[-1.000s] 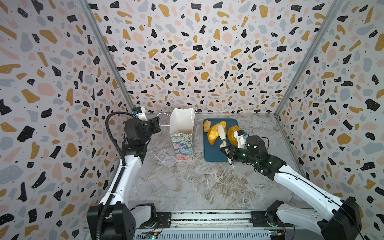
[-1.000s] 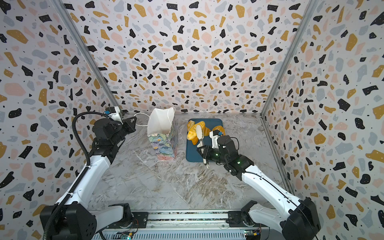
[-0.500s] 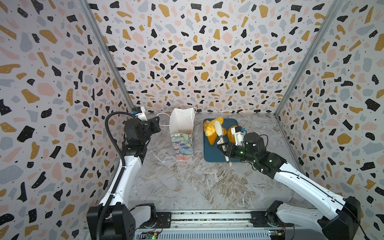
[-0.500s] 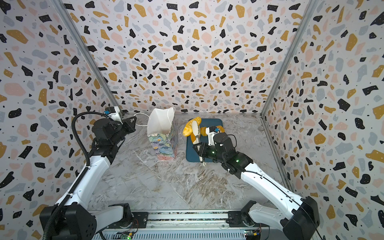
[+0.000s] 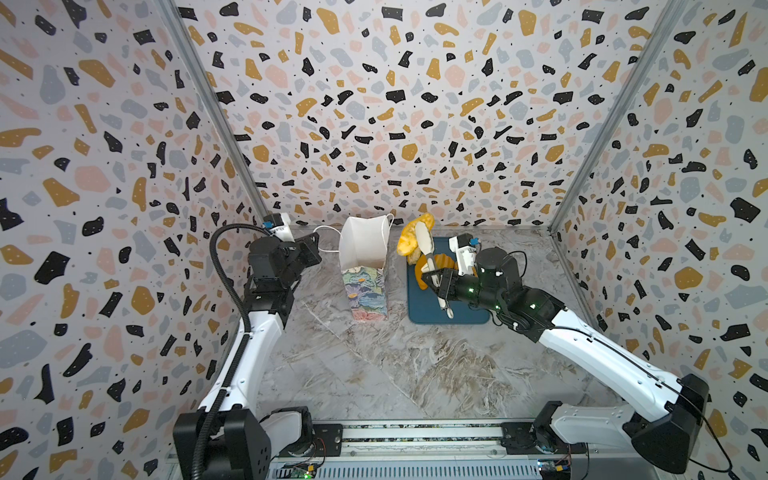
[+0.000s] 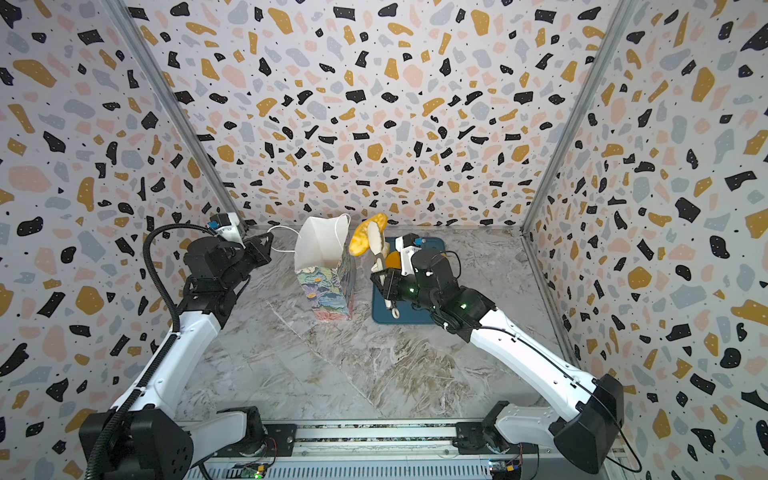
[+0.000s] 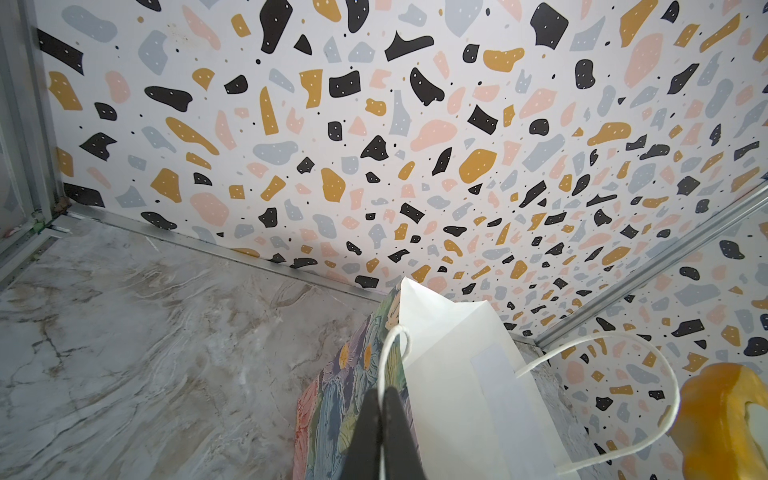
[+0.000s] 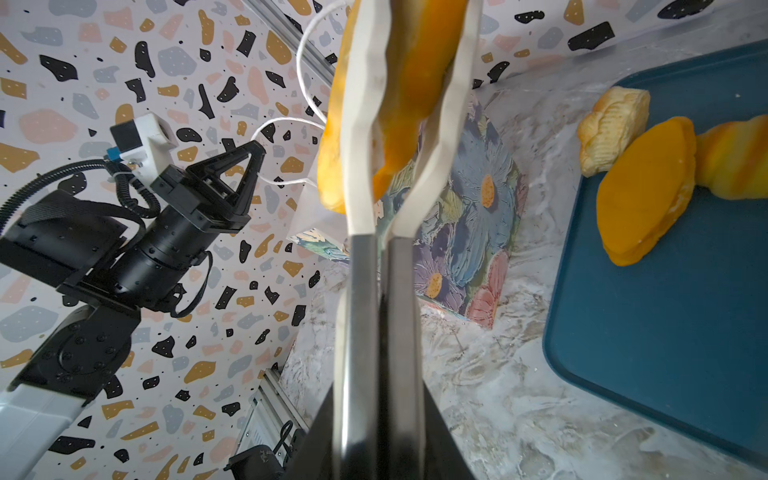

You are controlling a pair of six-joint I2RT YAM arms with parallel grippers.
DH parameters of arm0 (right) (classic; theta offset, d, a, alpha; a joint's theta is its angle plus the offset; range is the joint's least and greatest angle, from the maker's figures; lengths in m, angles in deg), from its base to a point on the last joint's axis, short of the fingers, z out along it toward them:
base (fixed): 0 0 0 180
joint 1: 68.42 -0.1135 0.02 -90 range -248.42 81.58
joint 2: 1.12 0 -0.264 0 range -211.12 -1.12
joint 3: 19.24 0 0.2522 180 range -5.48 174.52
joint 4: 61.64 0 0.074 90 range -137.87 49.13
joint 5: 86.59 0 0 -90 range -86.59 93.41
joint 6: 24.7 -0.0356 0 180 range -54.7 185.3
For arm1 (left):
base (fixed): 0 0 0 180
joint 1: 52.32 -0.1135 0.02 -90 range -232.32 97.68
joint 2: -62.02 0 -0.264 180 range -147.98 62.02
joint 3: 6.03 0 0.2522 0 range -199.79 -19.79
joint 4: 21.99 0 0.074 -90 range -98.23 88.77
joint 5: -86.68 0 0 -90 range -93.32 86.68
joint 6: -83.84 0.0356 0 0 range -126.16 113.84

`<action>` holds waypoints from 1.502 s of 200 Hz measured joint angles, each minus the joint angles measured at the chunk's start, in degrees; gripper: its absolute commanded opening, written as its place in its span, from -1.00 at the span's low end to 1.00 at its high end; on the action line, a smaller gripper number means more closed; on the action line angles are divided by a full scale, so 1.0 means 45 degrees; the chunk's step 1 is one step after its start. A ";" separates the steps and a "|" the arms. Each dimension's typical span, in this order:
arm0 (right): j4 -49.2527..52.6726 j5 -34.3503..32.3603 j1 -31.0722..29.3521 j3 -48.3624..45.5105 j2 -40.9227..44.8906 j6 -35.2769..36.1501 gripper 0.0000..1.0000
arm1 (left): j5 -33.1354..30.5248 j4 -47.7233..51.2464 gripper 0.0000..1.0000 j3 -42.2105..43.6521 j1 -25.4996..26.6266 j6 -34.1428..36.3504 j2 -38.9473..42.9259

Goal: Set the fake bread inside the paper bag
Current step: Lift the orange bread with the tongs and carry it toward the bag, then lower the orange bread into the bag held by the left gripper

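- The right gripper (image 8: pixel 381 249) is clamped on a pair of white tongs (image 5: pixel 425 249). The tongs pinch one large golden bread (image 5: pixel 407 241) in the air just beside the mouth of the paper bag (image 5: pixel 362 253), not yet over it. It is a second-hand hold, so the loaf could twist or slip from the tong tips on the way across
- The bread looks nearly as long as the narrow mouth is wide; coming in crosswise, it could catch on the rim, fold a wall inward or jam on top instead of dropping
- The left gripper (image 7: pixel 381 401) is closed on one cord handle (image 7: pixel 398 329) on the side away from the loaf, apparently to steady the bag. A tug on that thin cord, or a shove from the loaf against the near wall, could tip the tall bag over on the desk (image 5: pixel 395 374)
- The free handle loop (image 7: pixel 678 401) hangs close to the loaf and could snag a tong tip
- More bread waits on the blue tray (image 8: pixel 665 332), among it a smooth orange oval (image 8: pixel 644 187) and a ridged roll (image 8: pixel 611 129); a low swing of the tongs' rear end could knock these about
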 measured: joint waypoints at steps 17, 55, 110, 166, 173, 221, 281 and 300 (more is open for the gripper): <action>0.0092 -0.0053 -0.0073 0.0427 -0.0301 0.0180 -0.58 | 0.0000 0.0000 -1.00 0.0000 0.0000 0.0000 0.0000; 0.0675 -0.0578 -0.0340 0.1622 -0.1112 0.0675 -0.58 | 0.0005 0.0000 -1.00 0.0000 0.0000 -0.0010 0.0000; 0.1477 -0.1127 -0.0656 0.3298 -0.2254 0.1365 -0.58 | 0.0010 -0.0015 -1.00 0.0000 0.0000 -0.0044 0.0000; 0.1763 -0.1360 -0.0821 0.4721 -0.3215 0.1753 -0.58 | 0.0049 -0.0034 -1.00 0.0000 0.0000 -0.0063 0.0000; 0.1826 -0.1394 -0.0855 0.4949 -0.3366 0.1802 -0.57 | 0.0053 -0.0039 -1.00 0.0000 0.0000 -0.0068 0.0000; 0.2662 -0.1948 -0.1224 0.6557 -0.4507 0.2244 -0.57 | 0.0136 -0.0039 -1.00 0.0000 0.0000 -0.0092 0.0000; 0.4231 -0.2909 -0.1836 0.8354 -0.5940 0.2948 -0.54 | 0.0223 -0.0044 -1.00 0.0000 0.0000 -0.0092 0.0000; 0.4833 -0.3317 -0.2035 0.8990 -0.6377 0.3191 -0.49 | 0.0223 -0.0039 -1.00 0.0000 0.0000 -0.0092 0.0000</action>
